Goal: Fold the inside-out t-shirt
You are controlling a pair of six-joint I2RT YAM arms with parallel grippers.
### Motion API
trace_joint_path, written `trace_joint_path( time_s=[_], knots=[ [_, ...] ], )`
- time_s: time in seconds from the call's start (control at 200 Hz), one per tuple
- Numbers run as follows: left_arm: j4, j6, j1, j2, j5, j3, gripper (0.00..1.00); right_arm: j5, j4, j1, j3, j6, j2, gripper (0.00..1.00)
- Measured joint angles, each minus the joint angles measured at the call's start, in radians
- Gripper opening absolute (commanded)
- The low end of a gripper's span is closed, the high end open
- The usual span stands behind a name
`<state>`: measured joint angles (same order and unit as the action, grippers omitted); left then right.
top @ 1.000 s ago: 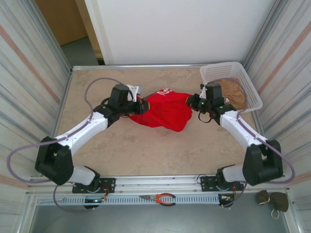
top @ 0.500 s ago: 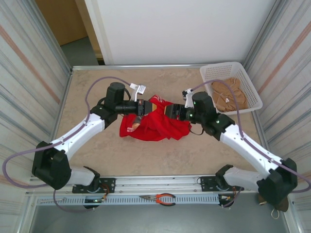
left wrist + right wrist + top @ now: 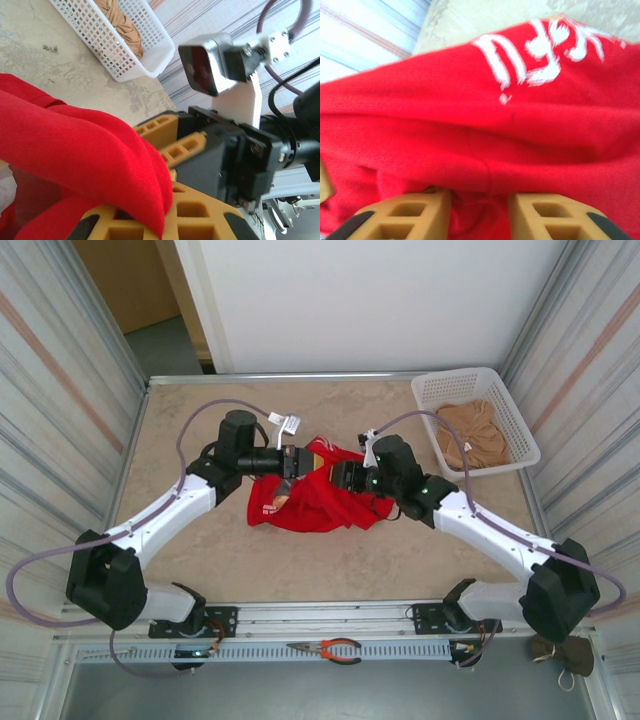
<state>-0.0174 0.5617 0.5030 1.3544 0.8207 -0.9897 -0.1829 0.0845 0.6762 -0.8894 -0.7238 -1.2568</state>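
One white basket (image 3: 426, 396) holding tan garment (image 3: 475, 430), left jaws clamped on red t-shirt (image 3: 312, 506), right jaws at it, grip unclear

The red inside-out t-shirt (image 3: 75, 135) hangs in a thick fold over the left gripper (image 3: 157, 222), whose yellow fingers are pressed together on the cloth. Just beyond, the right gripper (image 3: 167, 140) faces it, its fingers touching the fold's edge. Farther back on the table (image 3: 30, 55), a white basket (image 3: 115, 60) holds a tan garment (image 3: 120, 25).
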Motion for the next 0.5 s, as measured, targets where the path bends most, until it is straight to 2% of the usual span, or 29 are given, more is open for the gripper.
trace_joint_path(
  time_s=[0.025, 0.17, 0.306, 0.411, 0.501],
  knots=[
    [-0.005, 0.003, -0.002, 0.000, 0.002, 0.006, 0.00, -0.007, -0.013, -0.011, 0.000, 0.001, -0.011, 0.00],
    [-0.047, 0.028, -0.040, 0.000, 0.017, 0.045, 0.00, -0.078, -0.068, -0.080, 0.000, -0.013, -0.053, 0.00],
    [-0.098, 0.063, -0.139, 0.013, 0.030, 0.090, 0.00, -0.140, -0.086, -0.122, 0.000, -0.026, -0.008, 0.00],
    [-0.138, 0.067, -0.204, 0.082, 0.036, 0.092, 0.00, -0.185, -0.097, -0.124, -0.001, -0.028, 0.062, 0.00],
    [-0.168, 0.071, -0.225, 0.162, 0.045, 0.091, 0.00, -0.195, -0.100, -0.111, -0.013, -0.028, 0.104, 0.00]
  ],
)
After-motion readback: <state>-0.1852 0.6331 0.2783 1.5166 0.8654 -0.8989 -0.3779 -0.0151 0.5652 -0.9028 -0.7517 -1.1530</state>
